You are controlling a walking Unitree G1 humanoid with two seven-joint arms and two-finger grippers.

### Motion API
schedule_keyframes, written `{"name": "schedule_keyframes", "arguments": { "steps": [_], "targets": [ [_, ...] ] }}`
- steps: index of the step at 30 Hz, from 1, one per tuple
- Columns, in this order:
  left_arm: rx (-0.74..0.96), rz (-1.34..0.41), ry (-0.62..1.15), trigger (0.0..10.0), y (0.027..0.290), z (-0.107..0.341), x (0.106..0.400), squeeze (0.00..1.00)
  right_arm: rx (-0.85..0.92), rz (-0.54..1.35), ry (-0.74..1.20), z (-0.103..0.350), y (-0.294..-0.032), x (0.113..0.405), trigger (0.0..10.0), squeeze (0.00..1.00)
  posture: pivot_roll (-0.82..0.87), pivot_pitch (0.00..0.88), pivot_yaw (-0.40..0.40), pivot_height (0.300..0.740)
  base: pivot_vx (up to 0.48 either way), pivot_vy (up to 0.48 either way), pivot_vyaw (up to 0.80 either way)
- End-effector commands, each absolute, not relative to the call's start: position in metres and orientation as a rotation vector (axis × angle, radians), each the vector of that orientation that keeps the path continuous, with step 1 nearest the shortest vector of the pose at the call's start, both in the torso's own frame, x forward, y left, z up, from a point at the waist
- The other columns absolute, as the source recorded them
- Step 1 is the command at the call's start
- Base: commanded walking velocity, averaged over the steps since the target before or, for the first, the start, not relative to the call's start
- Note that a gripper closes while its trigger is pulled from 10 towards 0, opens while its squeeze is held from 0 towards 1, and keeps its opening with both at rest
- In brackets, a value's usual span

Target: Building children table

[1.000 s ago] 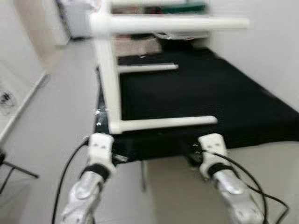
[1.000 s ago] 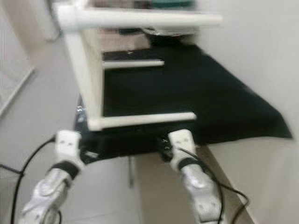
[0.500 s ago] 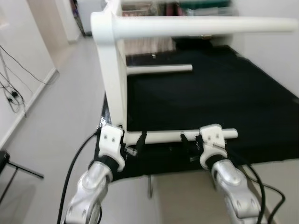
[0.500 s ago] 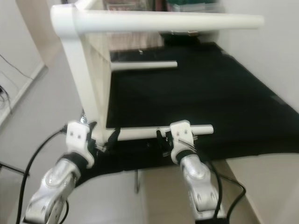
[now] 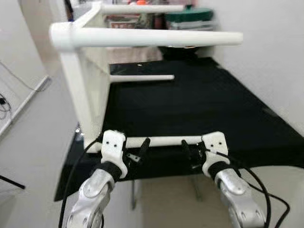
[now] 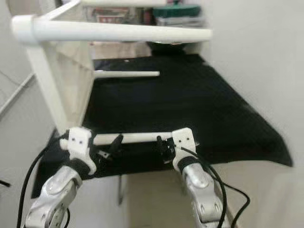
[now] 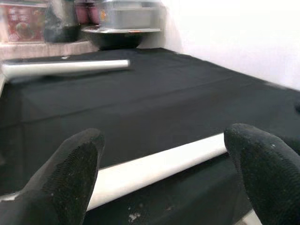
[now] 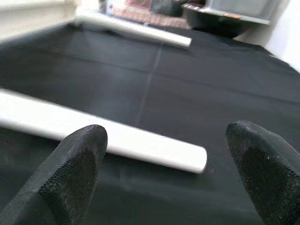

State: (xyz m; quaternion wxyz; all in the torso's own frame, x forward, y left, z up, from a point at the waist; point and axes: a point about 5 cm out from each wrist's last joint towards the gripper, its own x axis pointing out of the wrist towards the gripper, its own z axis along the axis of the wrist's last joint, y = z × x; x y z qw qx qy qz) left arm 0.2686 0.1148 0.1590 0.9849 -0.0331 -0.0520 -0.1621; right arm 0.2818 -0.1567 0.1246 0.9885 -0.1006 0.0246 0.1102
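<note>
step: reaching for white table (image 5: 90, 95) lower leg (image 5: 161, 141), bottom centre | left gripper (image 5: 142, 151), right gripper (image 5: 187, 149): jaws spread beside it; worktop (image 5: 228, 118) | next: close on leg

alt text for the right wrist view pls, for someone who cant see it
The right gripper is open, its two black fingers spread above a white table leg lying on a black cloth. A second white leg lies further back, with blurred containers beyond it.
</note>
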Motion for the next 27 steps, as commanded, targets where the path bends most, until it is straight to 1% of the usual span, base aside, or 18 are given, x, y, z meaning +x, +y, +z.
{"name": "schedule_keyframes", "arguments": {
  "steps": [1,10,14,17,19,21,24,27],
  "targets": [
    [-0.107,-0.273,-0.062,10.0,0.122,0.153,0.276,0.00,-0.219,0.278,0.019,0.128,-0.145,0.281,10.0,0.00,-0.03,0.037,-0.011,0.740,0.000,0.000,0.80],
    [-0.118,-0.268,-0.068,10.0,0.125,0.156,0.287,0.00,-0.208,0.273,0.005,0.131,-0.145,0.281,10.0,0.00,-0.04,0.039,-0.007,0.740,0.000,0.000,0.80],
    [-0.178,-0.245,-0.079,10.0,0.131,0.163,0.303,0.00,-0.206,0.237,-0.064,0.147,-0.150,0.288,10.0,0.00,-0.04,0.039,0.000,0.740,0.000,0.000,0.80],
    [-0.216,-0.225,-0.077,10.0,0.135,0.164,0.310,0.00,-0.208,0.224,-0.104,0.157,-0.151,0.290,10.0,0.00,-0.05,0.038,0.002,0.740,0.000,0.000,0.00],
    [-0.283,-0.213,-0.061,10.0,0.141,0.166,0.322,0.00,-0.217,0.213,-0.168,0.177,-0.153,0.295,10.0,0.00,-0.06,0.041,0.006,0.740,0.000,0.000,0.00],
    [-0.290,-0.215,-0.057,10.0,0.141,0.166,0.325,0.00,-0.224,0.209,-0.180,0.181,-0.154,0.296,10.0,0.00,-0.06,0.040,0.006,0.740,0.000,0.000,0.00],
    [-0.272,-0.224,-0.074,10.0,0.140,0.170,0.329,0.00,-0.235,0.205,-0.186,0.184,-0.155,0.297,10.0,0.00,-0.06,0.040,0.006,0.740,0.000,0.000,0.00],
    [-0.221,-0.273,-0.083,10.0,0.135,0.172,0.327,0.00,-0.230,0.192,-0.129,0.171,-0.154,0.295,10.0,0.00,-0.06,0.045,0.007,0.740,0.000,0.000,0.00]
  ]
}}
